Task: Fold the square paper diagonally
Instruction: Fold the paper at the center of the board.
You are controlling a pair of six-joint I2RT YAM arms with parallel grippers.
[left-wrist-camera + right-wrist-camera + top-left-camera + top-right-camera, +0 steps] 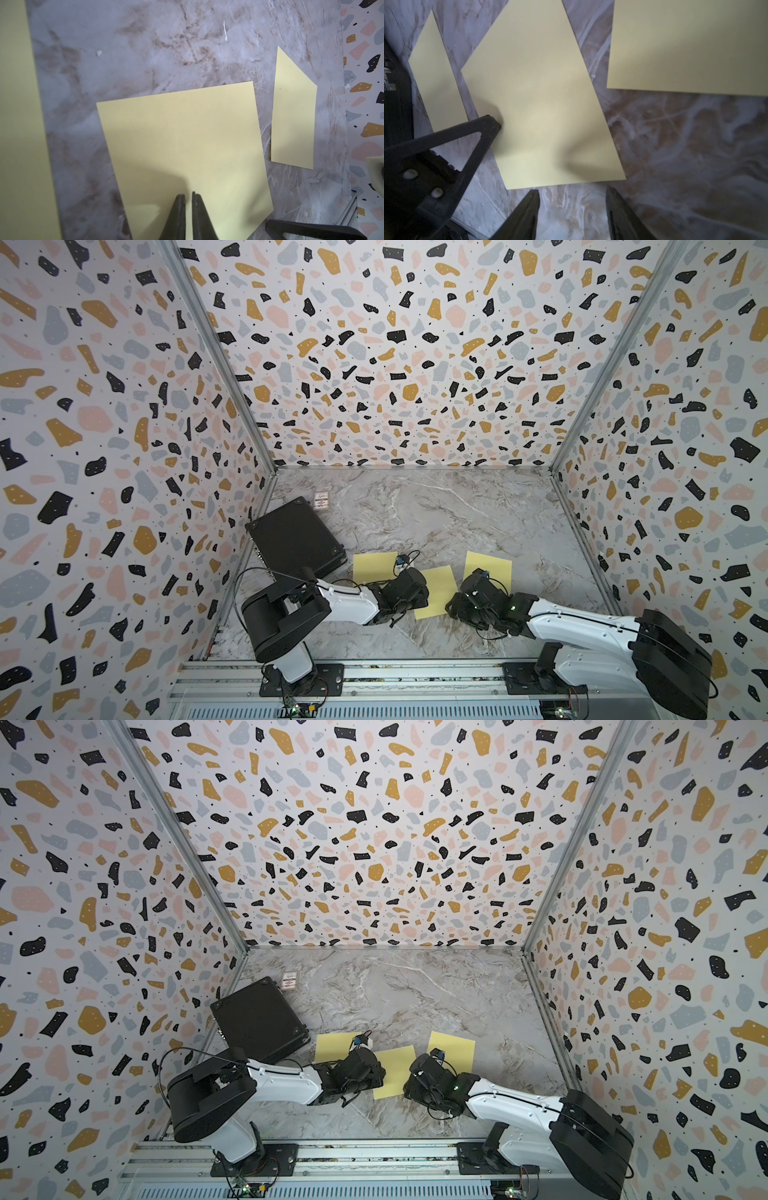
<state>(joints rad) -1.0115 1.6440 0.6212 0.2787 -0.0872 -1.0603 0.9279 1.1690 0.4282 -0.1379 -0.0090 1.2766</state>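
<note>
**Pre-fold: pinning the middle sheet, corner not yet lifted**

Right pincer (572, 207) hovers half-open, empty, just off the near edge of the middle square paper (537, 99), which lies flat on the worktop (675, 145). Next, I'd judge: nip a near corner & carry it to the opposite one. Left pincer (188, 196) is nearly closed, holding nothing, tips pressing on the sheet. Two more yellow sheets (492, 566) lie beyond.

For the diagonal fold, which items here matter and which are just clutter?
In use:
- middle yellow square paper sheet
- left end effector, pressing on it
- right end effector, open at its edge

Lying about:
- two other yellow sheets
- black rectangular case
- small card pack
</note>
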